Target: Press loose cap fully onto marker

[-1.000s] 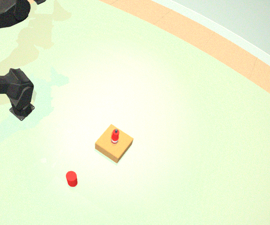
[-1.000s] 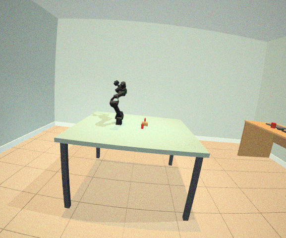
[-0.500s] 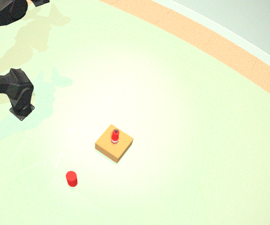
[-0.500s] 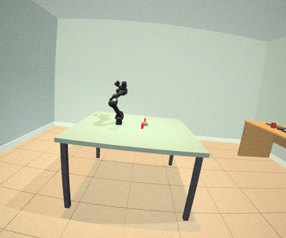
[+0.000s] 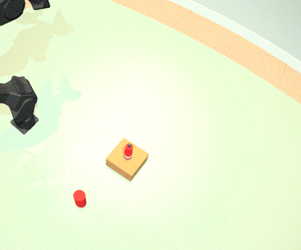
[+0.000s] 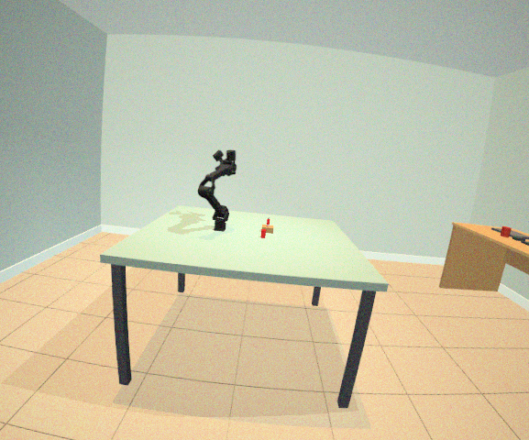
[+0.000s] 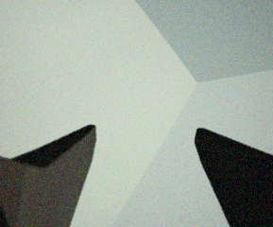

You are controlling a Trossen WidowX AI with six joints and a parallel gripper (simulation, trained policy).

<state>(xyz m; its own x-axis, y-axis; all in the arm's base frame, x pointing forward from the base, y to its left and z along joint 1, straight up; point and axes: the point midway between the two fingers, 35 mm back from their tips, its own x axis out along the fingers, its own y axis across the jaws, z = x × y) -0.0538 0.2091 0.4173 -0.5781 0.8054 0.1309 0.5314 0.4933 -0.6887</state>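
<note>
A red marker (image 5: pixel 128 150) (image 6: pixel 268 221) with a dark tip stands upright and uncapped in the orange-brown holder block (image 5: pixel 118 158) (image 6: pixel 269 229). The red cap (image 5: pixel 80 198) (image 6: pixel 262 233) stands upright on the table, apart from the block, at the lower left of it in the top view. My gripper (image 7: pixel 146 133) is open, with nothing between its fingers. It is raised high above the table, far from the cap and the marker, and the wrist view shows only walls and ceiling behind the fingers.
The arm (image 5: pixel 23 99) (image 6: pixel 212 193) rises from its base on the table (image 6: pixel 255 258), left of the block and cap. A brown desk (image 6: pixel 475 256) with another red object (image 6: pixel 505 231) and dark items stands apart at the right.
</note>
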